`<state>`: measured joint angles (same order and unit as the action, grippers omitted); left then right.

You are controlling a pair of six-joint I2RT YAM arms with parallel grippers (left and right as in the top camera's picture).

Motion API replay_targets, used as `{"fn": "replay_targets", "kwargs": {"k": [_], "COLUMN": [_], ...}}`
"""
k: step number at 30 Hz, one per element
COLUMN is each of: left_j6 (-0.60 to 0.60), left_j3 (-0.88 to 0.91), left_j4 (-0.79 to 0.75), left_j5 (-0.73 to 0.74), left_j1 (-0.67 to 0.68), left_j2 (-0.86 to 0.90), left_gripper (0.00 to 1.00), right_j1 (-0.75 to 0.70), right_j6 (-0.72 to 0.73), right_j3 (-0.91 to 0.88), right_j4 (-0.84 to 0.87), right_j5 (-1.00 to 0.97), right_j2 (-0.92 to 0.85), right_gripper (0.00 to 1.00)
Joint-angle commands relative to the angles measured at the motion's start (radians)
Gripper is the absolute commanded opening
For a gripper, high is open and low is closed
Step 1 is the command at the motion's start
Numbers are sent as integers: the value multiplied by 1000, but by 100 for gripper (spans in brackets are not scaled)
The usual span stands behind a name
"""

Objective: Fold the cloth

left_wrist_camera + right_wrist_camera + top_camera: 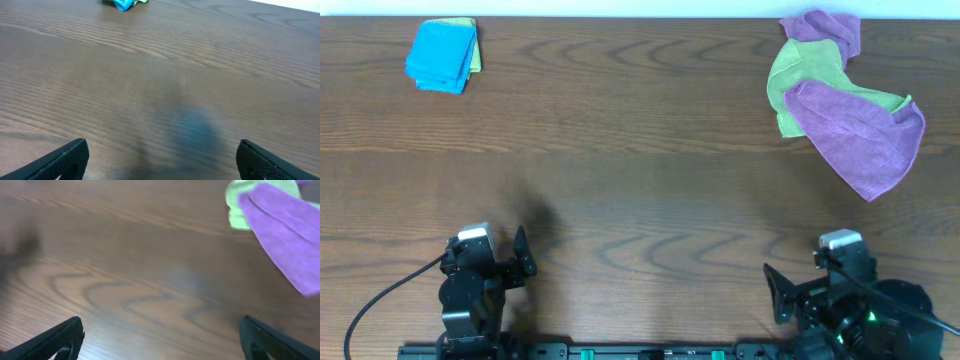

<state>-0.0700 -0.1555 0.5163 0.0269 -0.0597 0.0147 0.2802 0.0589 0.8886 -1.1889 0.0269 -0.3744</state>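
Note:
The sky-blue cloth (441,56) lies folded into a small packet at the table's far left corner, on top of a lime-green cloth. It also shows at the top edge of the left wrist view (122,4). My left gripper (515,262) is open and empty at the near left edge, far from the cloth. My right gripper (782,292) is open and empty at the near right edge. In the wrist views the left fingertips (161,159) and the right fingertips (161,336) are spread wide over bare wood.
A pile of purple cloths (860,135) and a lime-green cloth (807,82) lies at the far right, also in the right wrist view (285,230). A lime-green cloth edge (474,48) sticks out under the blue one. The brown wooden table (640,190) spans the view.

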Motion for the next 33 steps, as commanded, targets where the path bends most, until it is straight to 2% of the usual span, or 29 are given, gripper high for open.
{"fn": "replay_targets", "kwargs": {"k": [1, 3, 5, 9, 17, 33], "left_j6": [14, 14, 14, 14, 14, 15], "left_j3": [14, 14, 14, 14, 14, 14], "left_j4": [-2, -2, -2, -2, -2, -2], "left_j5": [-1, -1, -1, -1, -1, -1], "left_j1": [4, 4, 4, 4, 4, 4], "left_j2": [-10, -10, -10, -10, -10, -10], "left_gripper": [95, 95, 95, 95, 95, 95], "right_j1": [-37, -77, -114, -161, -171, -170], "right_j6": [-39, -72, -166, -265, -266, -266], "right_j3": [-2, -8, -28, -148, -419, -681], "right_j4": [-2, 26, 76, 188, 299, 357], "right_j5": [-94, -117, -117, -117, -100, -60], "right_j2": [25, 52, 85, 191, 370, 369], "right_gripper": [99, 99, 99, 99, 99, 99]}}
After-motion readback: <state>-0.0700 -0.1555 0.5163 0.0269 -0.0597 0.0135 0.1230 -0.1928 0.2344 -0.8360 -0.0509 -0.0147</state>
